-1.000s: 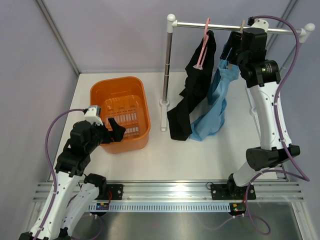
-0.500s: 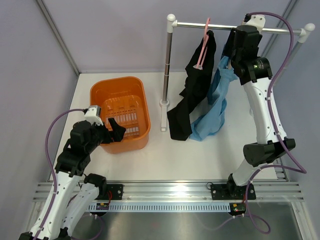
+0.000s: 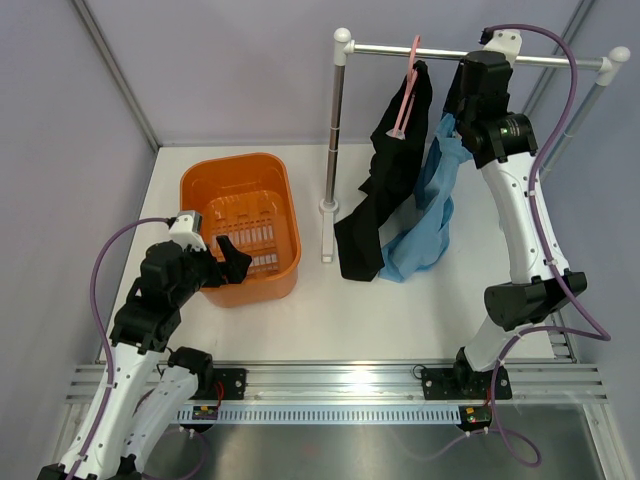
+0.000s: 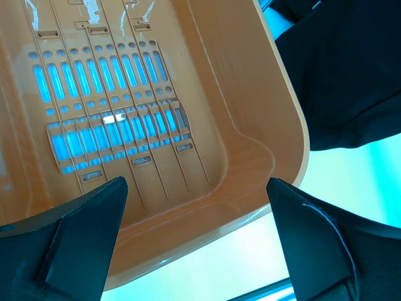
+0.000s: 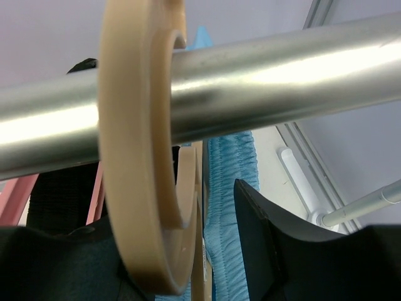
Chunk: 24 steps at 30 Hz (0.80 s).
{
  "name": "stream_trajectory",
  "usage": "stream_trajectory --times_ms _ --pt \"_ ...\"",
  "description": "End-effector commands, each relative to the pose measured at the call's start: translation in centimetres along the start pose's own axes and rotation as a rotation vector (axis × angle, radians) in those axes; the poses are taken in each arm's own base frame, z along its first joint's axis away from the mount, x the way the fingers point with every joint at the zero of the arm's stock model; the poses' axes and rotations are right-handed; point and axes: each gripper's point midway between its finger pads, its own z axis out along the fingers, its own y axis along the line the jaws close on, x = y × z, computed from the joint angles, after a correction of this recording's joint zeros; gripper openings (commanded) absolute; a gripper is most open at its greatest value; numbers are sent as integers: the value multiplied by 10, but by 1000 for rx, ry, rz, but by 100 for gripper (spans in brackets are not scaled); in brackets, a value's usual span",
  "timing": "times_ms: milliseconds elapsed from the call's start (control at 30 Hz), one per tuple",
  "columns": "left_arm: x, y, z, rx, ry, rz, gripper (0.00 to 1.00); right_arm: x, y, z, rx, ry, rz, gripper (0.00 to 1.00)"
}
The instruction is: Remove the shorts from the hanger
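Blue shorts [image 3: 425, 215] hang from a beige hanger whose hook [image 5: 135, 157] loops over the metal rail [image 3: 440, 52]. Their gathered waistband [image 5: 229, 188] shows below the rail in the right wrist view. My right gripper [image 3: 470, 85] is up at the rail, its jaws either side of the hook [image 5: 166, 207]. A gap remains between the right finger [image 5: 269, 238] and the hanger. Black shorts [image 3: 385, 190] hang beside them on a pink hanger [image 3: 405, 100]. My left gripper [image 3: 235, 262] is open and empty over the near rim of the orange basket [image 4: 250, 125].
The orange basket [image 3: 240, 170] sits on the left of the table. The rack's left post [image 3: 333, 150] stands mid-table and its right post [image 3: 600, 90] at the far right. Both garments trail onto the table beneath the rail. The black cloth [image 4: 338, 75] shows beside the basket.
My right gripper has stayed at the rail, and its jaws have narrowed around the beige hanger's hook. The left arm has not moved.
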Motion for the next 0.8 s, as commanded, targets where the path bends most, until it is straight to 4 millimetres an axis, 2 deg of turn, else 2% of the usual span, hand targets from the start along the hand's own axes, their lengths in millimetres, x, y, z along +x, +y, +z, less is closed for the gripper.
stream_trajectory --times_ms 0,400,467,533,567,600,767 --pt "-13 -8 1 37 -51 8 99 -12 -1 0 28 -52 9 51" --pt "-13 -8 1 37 -51 10 99 2 2 10 36 -21 -21 38" --pt "-13 -8 1 38 -51 10 99 1 2 11 38 -24 -25 33" --pt "-13 -8 1 36 -48 8 99 0 1 11 46 -29 -24 24" --pt "-13 -8 1 37 -51 8 99 -1 0 11 48 -31 -26 7" --pt "-13 -7 1 33 -50 8 99 -4 0 10 48 -36 -24 0" --pt "-13 -8 1 37 -50 8 99 -17 -4 -3 49 -66 -36 0"
